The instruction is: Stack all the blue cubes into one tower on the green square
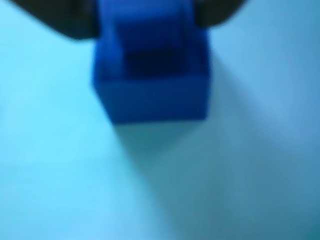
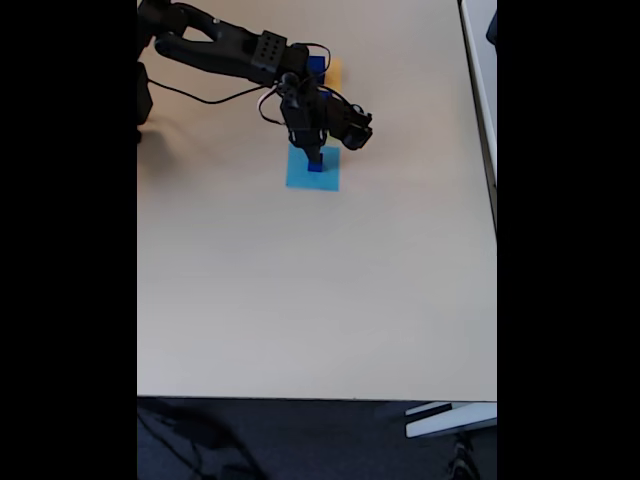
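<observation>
Wrist view, blurred: a blue cube [image 1: 152, 102] on the light-blue square [image 1: 60, 165], a smaller blue cube [image 1: 147, 35] on top, between my dark fingers [image 1: 75, 20]. My claw [image 1: 147, 30] seems to be opening around that upper cube; the blur leaves this unsure.

Fixed view: my claw [image 2: 314, 155] points down over the cube [image 2: 316, 166] on the light-blue square [image 2: 300, 178], far part of the beige table [image 2: 320, 290]. Another blue cube [image 2: 317, 66] sits farther back beside an orange patch [image 2: 334, 70].
</observation>
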Controlling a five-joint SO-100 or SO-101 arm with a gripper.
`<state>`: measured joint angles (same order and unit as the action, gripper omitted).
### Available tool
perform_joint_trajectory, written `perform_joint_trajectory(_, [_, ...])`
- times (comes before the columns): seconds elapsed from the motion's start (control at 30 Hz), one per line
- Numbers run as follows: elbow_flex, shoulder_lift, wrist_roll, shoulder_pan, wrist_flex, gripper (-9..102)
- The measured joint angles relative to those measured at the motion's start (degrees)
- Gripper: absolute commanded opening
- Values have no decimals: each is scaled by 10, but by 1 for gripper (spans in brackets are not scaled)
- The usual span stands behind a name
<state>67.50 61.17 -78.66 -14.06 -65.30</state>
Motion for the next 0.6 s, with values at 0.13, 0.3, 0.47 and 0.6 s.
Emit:
perform_joint_trajectory(0.13, [-13, 0, 5, 6, 0, 14])
perform_joint_trajectory(0.3, [-36, 13, 9, 5, 0, 19])
perform_joint_trajectory(0.47, [-42, 28, 15, 6, 0, 26])
perform_joint_trajectory(0.6, [-72, 28, 18, 19, 0, 27])
